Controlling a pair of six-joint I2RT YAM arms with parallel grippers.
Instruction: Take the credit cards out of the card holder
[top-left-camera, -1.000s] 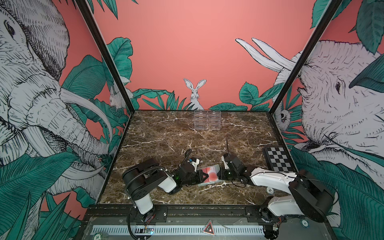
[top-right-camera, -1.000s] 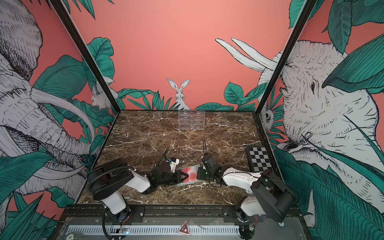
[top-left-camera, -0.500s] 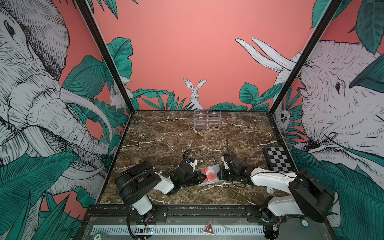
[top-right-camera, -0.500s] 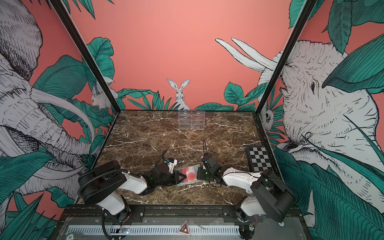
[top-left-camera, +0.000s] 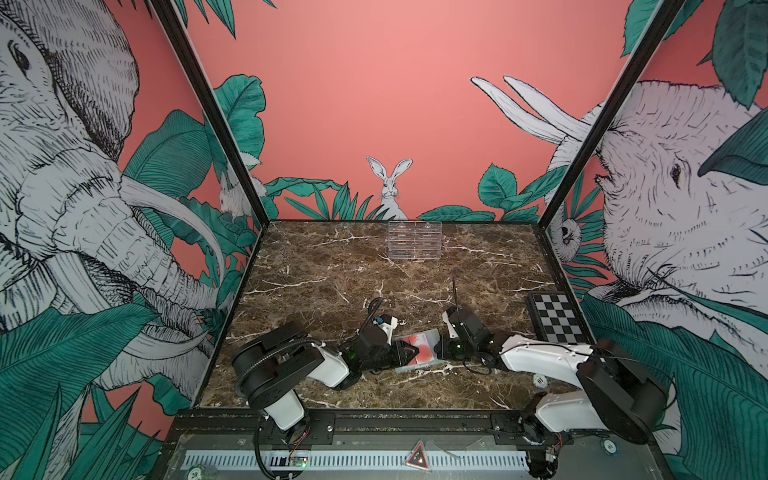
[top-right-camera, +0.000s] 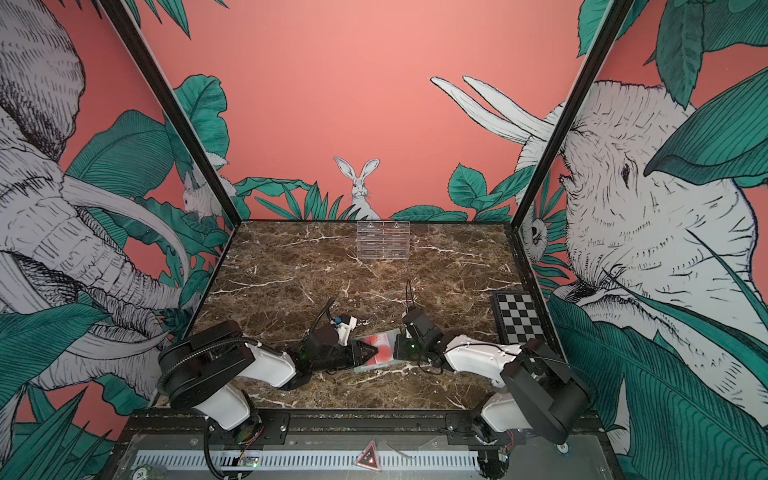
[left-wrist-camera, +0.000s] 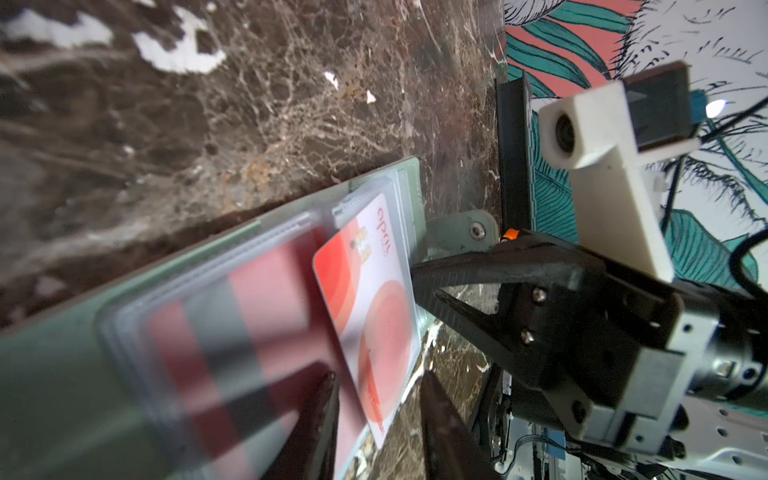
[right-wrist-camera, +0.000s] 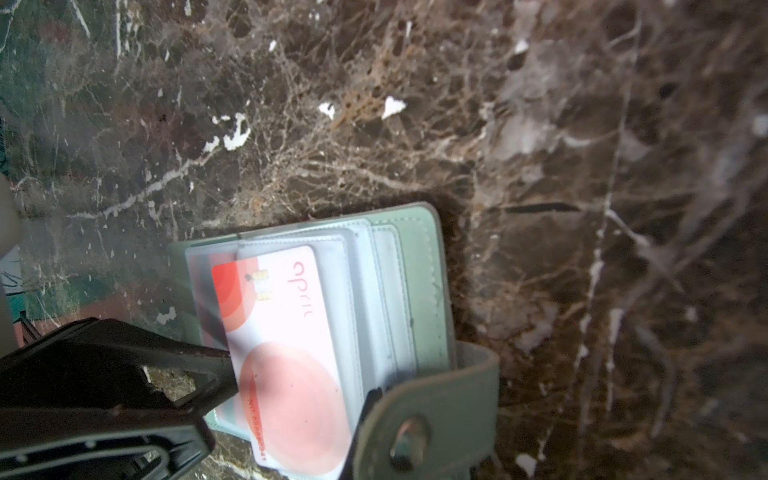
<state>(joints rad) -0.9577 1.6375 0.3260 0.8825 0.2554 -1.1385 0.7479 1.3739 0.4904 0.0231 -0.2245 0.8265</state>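
Since a second ago my left arm's elbow has swung away from the checkered board (top-left-camera: 557, 318), and its jaws, shut then, now stand apart. The card holder (top-left-camera: 430, 336) has not shifted.

In both top views the holder lies open on the marble (top-left-camera: 374, 270), well apart from the board. My left gripper (top-left-camera: 406, 353) sits at the holder's edge farthest from the board, and my right gripper (top-left-camera: 441, 351) at the edge nearest it, so they face each other across it. The topmost credit card (top-left-camera: 422, 352) shows its red circles between them.

From the left wrist, that credit card (left-wrist-camera: 374, 299) is skewed out of its sleeve (left-wrist-camera: 357, 199). Its long axis appears to run roughly along my left fingers (left-wrist-camera: 320, 415), and its free short end sticks past the holder's rim and lies between them. The left gripper (left-wrist-camera: 376, 376) is parted and not clamped on anything. The right gripper (left-wrist-camera: 415, 272) is closed to a point against the holder's rim, just beside the snap tab (left-wrist-camera: 461, 228). I cannot tell whether it pinches a layer. A striped card (left-wrist-camera: 216, 332) sits deeper in the sleeves.

From the right wrist, one left finger (right-wrist-camera: 187, 349) touches the card's (right-wrist-camera: 291, 332) long edge. The left arm is plainly the nearer one. I judge the pull should run across the card's length, away from the board.
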